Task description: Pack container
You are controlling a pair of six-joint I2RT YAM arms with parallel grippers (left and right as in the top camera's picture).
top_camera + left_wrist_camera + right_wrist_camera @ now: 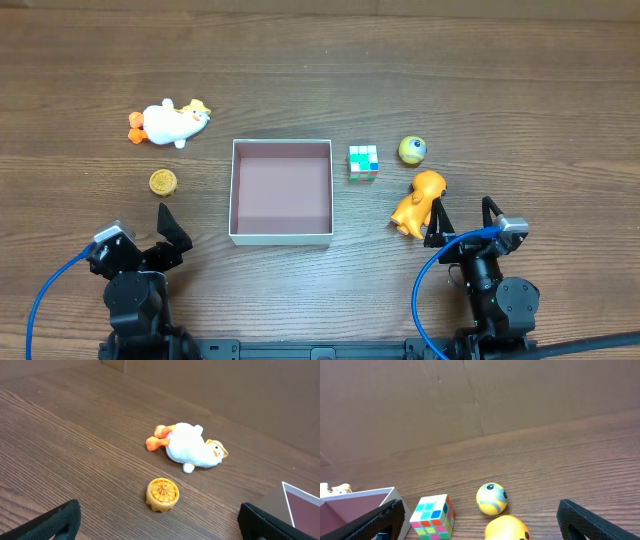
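The container (237, 190), a shallow square white-walled box with a pinkish-mauve inside, sits empty at the table's middle; its corner shows in the left wrist view (300, 500) and the right wrist view (360, 502). Left of it lie a white plush duck (172, 123) (192, 450) and a small orange disc (163, 182) (162, 494). Right of it are a colour cube (363, 161) (433, 516), a yellow ball (412, 150) (492, 498) and an orange toy figure (418, 202) (507, 529). My left gripper (170, 228) (160, 527) is open and empty, below the disc. My right gripper (462, 215) (480, 527) is open and empty, just right of the orange figure.
A brown cardboard wall (470, 400) stands behind the table's far edge. Blue cables (45, 300) run from both arms at the front edge.
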